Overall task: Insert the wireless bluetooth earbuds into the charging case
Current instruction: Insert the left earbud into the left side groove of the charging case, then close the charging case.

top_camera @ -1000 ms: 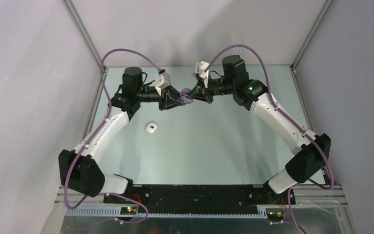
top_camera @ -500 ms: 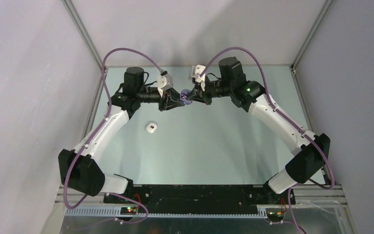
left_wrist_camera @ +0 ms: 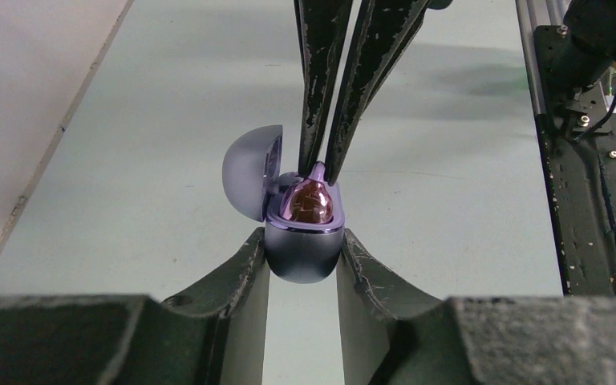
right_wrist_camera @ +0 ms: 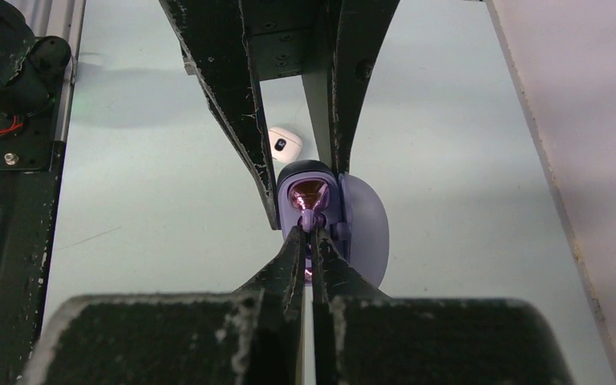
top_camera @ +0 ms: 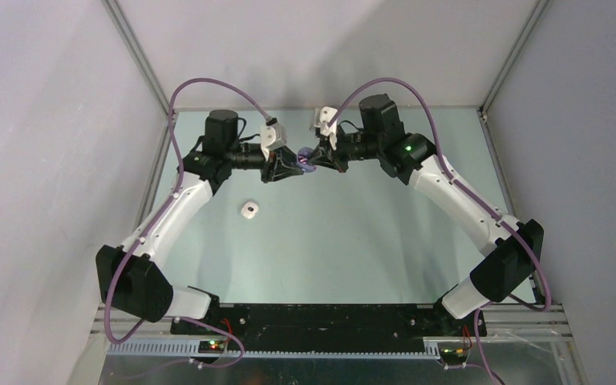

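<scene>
My left gripper (left_wrist_camera: 303, 242) is shut on a purple charging case (left_wrist_camera: 303, 261) and holds it above the table with its lid (left_wrist_camera: 250, 170) swung open. A shiny purple earbud (left_wrist_camera: 313, 200) sits in the case's mouth. My right gripper (right_wrist_camera: 310, 230) is shut on a small purple earbud (right_wrist_camera: 310, 218) and its tips reach into the open case (right_wrist_camera: 311, 172). In the top view the two grippers meet at the case (top_camera: 305, 159) at the back centre, the left gripper (top_camera: 295, 163) on one side and the right gripper (top_camera: 314, 157) on the other. No white earbuds are in view.
A small white case (top_camera: 249, 210) lies closed on the table to the front left of the grippers; it also shows in the right wrist view (right_wrist_camera: 285, 143). Metal frame rails (top_camera: 140, 72) and grey walls border the table.
My right gripper has barely moved with the earbud and is still at the case held by my left gripper. The white case has not moved.
</scene>
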